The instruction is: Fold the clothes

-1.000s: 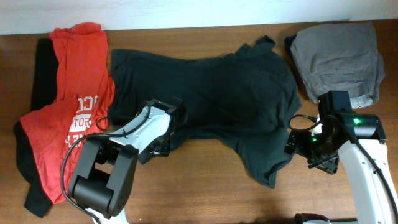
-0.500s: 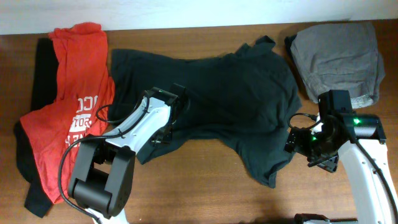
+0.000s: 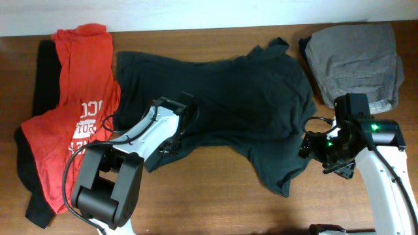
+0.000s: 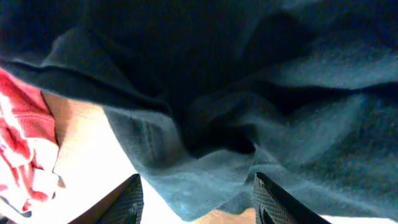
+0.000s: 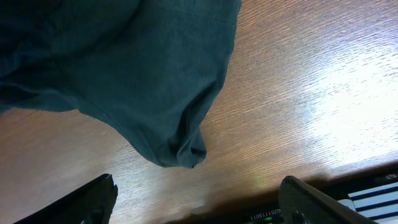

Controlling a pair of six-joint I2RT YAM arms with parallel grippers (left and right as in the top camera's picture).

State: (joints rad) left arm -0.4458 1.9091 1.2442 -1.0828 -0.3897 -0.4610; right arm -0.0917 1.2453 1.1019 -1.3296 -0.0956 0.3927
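Observation:
The black-green T-shirt [image 3: 222, 104] lies spread across the table's middle, and no white letters show on it. My left gripper [image 3: 171, 142] is open over its lower left hem. In the left wrist view the fingers [image 4: 127, 202] stand wide apart, with the hem edge [image 4: 205, 180] lying between them. My right gripper [image 3: 312, 149] is open and empty beside the shirt's lower right sleeve. In the right wrist view the gripper [image 5: 205, 208] hovers over bare wood, just short of the sleeve tip [image 5: 180, 146]. The red T-shirt [image 3: 75, 111] with white print lies at the left.
A folded grey garment [image 3: 356, 59] lies at the back right. A black garment [image 3: 40, 78] lies under the red shirt at the left edge. Bare wooden table [image 3: 209, 189] shows along the front. The red shirt also shows in the left wrist view [image 4: 22, 130].
My left gripper has moved a little up and toward the back over the shirt's lower hem. The right arm has barely moved.

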